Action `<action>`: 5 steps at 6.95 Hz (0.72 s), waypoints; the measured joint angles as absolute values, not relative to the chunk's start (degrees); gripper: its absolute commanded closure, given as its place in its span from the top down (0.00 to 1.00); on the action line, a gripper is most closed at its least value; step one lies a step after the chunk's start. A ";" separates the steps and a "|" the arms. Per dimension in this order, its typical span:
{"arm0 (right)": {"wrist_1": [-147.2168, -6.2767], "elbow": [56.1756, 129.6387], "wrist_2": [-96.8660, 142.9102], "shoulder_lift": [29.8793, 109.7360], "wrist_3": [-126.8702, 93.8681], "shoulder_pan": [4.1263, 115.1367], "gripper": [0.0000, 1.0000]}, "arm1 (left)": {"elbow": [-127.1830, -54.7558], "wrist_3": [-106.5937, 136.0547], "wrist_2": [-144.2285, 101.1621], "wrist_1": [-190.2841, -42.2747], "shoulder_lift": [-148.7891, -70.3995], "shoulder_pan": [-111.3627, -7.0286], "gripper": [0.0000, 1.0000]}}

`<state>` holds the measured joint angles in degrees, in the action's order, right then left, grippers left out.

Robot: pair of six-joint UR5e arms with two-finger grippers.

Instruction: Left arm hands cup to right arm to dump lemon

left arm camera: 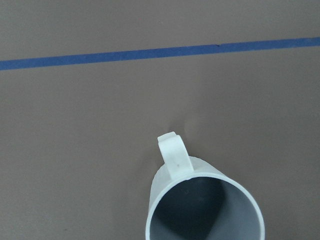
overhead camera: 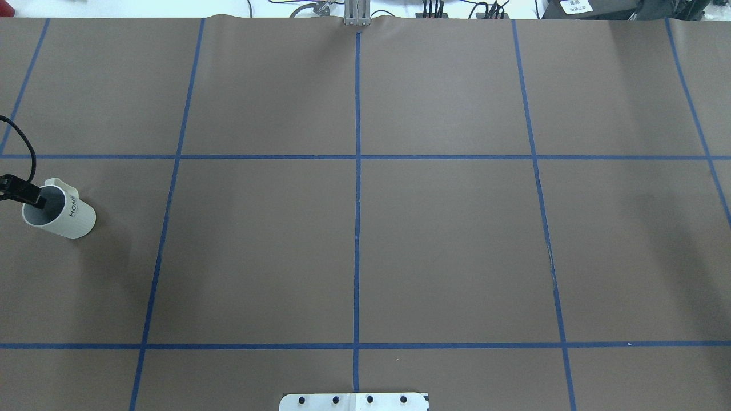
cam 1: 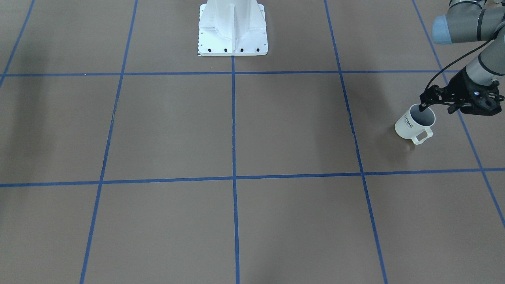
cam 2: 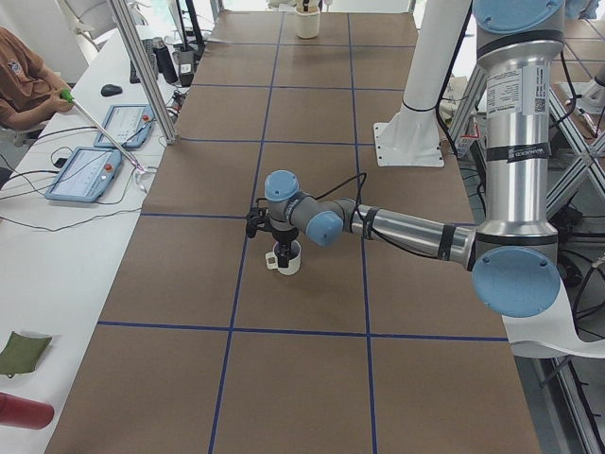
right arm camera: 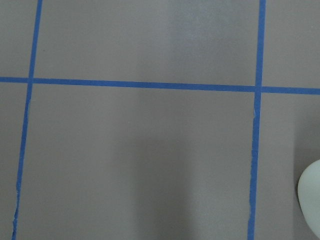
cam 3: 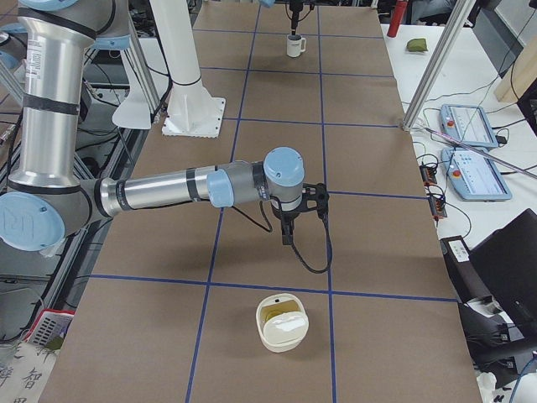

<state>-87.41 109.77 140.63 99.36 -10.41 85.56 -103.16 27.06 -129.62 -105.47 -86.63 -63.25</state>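
The white "HOME" cup (cam 1: 408,125) is at the table's end on my left, handle toward the operators' side. It also shows in the overhead view (overhead camera: 63,216), in the left exterior view (cam 2: 285,259) and from above in the left wrist view (left arm camera: 205,205). My left gripper (cam 1: 423,107) is open at the cup's rim. The part of the cup's grey inside that shows has no lemon in it. My right gripper (cam 3: 288,233) points down over the table's other end, seen only from the side, so I cannot tell its state.
A cream round tub (cam 3: 281,321) stands on the table near my right gripper; its edge shows in the right wrist view (right arm camera: 311,202). The white robot base (cam 1: 232,29) is at the table's middle back. A person (cam 2: 21,80) and tablets (cam 2: 85,170) are at a side table.
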 measured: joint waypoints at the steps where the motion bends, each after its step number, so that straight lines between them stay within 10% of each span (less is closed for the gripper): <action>1: -87.58 108.71 140.54 99.13 -10.06 86.18 1.00 | -102.68 19.36 -129.42 -101.56 -88.33 -65.55 1.00; 5: -87.71 101.72 140.50 97.44 -2.07 89.72 1.00 | -94.56 -0.31 -134.21 -96.57 -90.87 -81.96 1.00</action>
